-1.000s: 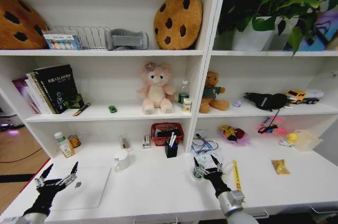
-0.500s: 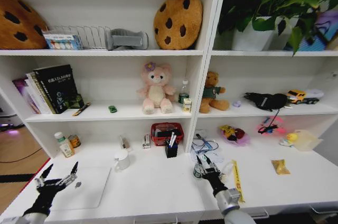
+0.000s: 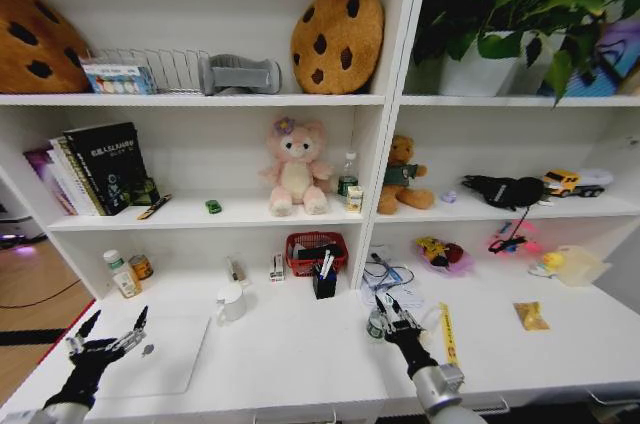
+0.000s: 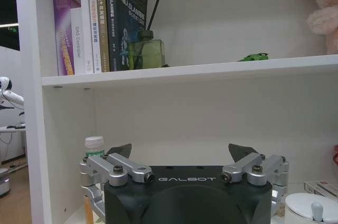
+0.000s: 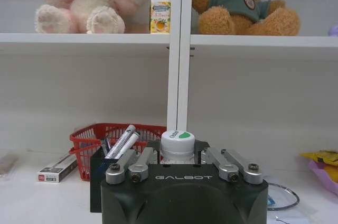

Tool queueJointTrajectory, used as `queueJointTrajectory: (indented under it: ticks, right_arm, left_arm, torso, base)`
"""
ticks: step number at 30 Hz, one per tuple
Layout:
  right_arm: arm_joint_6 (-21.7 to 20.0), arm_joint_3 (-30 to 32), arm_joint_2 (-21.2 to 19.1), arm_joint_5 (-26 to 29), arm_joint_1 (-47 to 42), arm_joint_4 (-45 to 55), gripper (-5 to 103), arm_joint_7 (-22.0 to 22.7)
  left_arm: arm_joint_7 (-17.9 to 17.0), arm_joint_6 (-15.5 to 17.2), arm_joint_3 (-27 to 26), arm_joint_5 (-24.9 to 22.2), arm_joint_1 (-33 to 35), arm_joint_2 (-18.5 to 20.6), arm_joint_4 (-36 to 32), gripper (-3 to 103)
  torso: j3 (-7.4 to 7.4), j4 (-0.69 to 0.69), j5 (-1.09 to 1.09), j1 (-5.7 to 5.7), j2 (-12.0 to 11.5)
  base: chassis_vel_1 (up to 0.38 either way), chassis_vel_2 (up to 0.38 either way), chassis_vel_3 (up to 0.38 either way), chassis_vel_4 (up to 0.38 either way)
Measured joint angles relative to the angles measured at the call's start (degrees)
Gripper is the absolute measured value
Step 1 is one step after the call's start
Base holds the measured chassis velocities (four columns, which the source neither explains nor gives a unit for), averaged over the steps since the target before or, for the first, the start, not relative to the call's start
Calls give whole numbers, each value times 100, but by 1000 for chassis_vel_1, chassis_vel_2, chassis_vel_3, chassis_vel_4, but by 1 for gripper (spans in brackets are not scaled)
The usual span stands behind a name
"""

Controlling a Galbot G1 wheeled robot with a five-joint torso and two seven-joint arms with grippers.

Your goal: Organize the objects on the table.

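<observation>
My right gripper point(image 3: 388, 310) sits low over the white table point(image 3: 300, 359), right of centre. Its fingers are shut on a small bottle point(image 3: 375, 325) with a white cap. In the right wrist view the cap point(image 5: 177, 141), marked with a green dot, stands between the folded-in fingers. My left gripper point(image 3: 113, 321) hangs open at the table's left end, over the near edge of the silver laptop point(image 3: 170, 354). The tiny green toy car point(image 3: 213, 206) stands on the middle shelf and shows as the green car point(image 4: 253, 56) past my left gripper point(image 4: 182, 152). A black marker point(image 3: 153, 207) lies near the books.
A white mug point(image 3: 231, 301), a black pen holder point(image 3: 324, 280) and a red basket point(image 3: 316, 249) stand at the back of the table. A yellow strip point(image 3: 447, 332) lies just right of my right gripper. Two jars point(image 3: 124, 272) stand at the left, and a yellow packet point(image 3: 530, 315) lies at the right.
The right gripper's fingers went from spread wide to closed around the small bottle, shifting slightly. The left arm has not moved.
</observation>
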Motion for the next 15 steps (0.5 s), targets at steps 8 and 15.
queueJointTrajectory:
  ticks: [8,15]
  right_arm:
    - [214,292,-93,-513,-1040,627,30,-44]
    - [758,427,333,-1424,-2496,911,30,22]
  left_arm:
    - [0,0,0,0,0,0,0,100]
    - [0,0,0,0,0,0,0,100]
  torso:
    - [0,0,0,0,0]
    - [0,-2,-1,0,0]
  base:
    - [0,0,0,0]
    - [0,0,0,0]
